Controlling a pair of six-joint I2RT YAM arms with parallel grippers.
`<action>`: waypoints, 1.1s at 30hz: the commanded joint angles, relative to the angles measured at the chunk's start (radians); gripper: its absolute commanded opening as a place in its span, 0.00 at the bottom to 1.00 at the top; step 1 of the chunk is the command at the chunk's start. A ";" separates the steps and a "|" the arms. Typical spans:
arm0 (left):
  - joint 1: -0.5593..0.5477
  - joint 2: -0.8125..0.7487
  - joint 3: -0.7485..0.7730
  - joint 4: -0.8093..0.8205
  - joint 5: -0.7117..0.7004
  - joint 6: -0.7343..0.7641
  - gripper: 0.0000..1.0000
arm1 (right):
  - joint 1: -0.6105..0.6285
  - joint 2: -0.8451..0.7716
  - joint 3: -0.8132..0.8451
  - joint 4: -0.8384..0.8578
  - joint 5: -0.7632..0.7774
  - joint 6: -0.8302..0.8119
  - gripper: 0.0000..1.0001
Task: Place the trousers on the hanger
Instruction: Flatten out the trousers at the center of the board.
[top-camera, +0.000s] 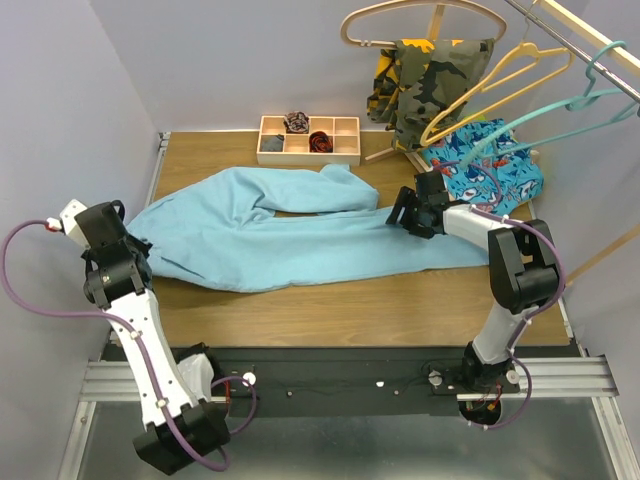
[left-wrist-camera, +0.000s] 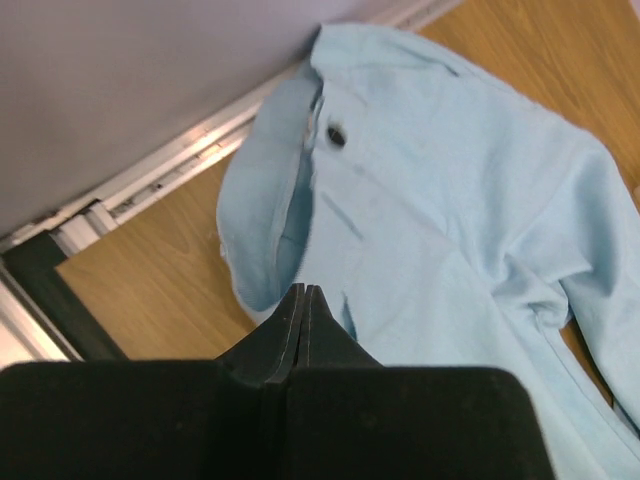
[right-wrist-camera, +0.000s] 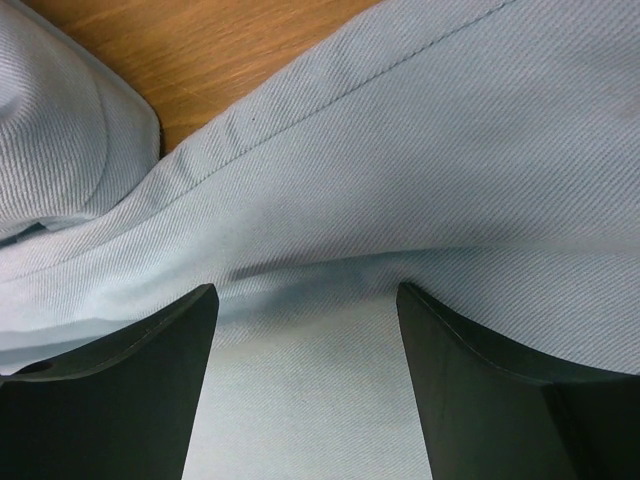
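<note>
Since the trousers (top-camera: 290, 235) lie spread out flat on the table (top-camera: 350, 300), with the waist at the left and the legs going off to the right, each arm can reach one end. The right gripper (right-wrist-camera: 305, 300) is down on a leg, its two fingers wide apart with a little ridge of blue cloth between them. It has hold of nothing yet, and I think it sits like that so it can pinch the ridge. The left gripper (left-wrist-camera: 303, 300) hangs by the waist, near the button, fingers pressed tight together with no cloth between them that I can see. Up at the back right the hanger (top-camera: 580, 100) hooks over a rail (top-camera: 570, 45), well apart from the trousers, so they would need lifting up to it. At the back of the table sits a wooden tray (top-camera: 308, 160) split into little boxes. One back box holds a dark rolled thing (top-camera: 297, 122), and a front box beside it holds a red and dark roll (top-camera: 320, 142).
</note>
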 joint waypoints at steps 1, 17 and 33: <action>0.007 -0.072 0.086 -0.112 -0.182 0.020 0.00 | -0.011 0.095 -0.074 -0.225 0.137 -0.050 0.82; -0.019 -0.060 0.091 0.095 0.092 0.136 0.72 | -0.002 -0.089 -0.103 -0.276 0.131 -0.114 0.82; -0.485 0.308 -0.010 0.365 -0.089 -0.019 0.87 | 0.067 -0.092 0.095 -0.256 0.077 -0.138 0.82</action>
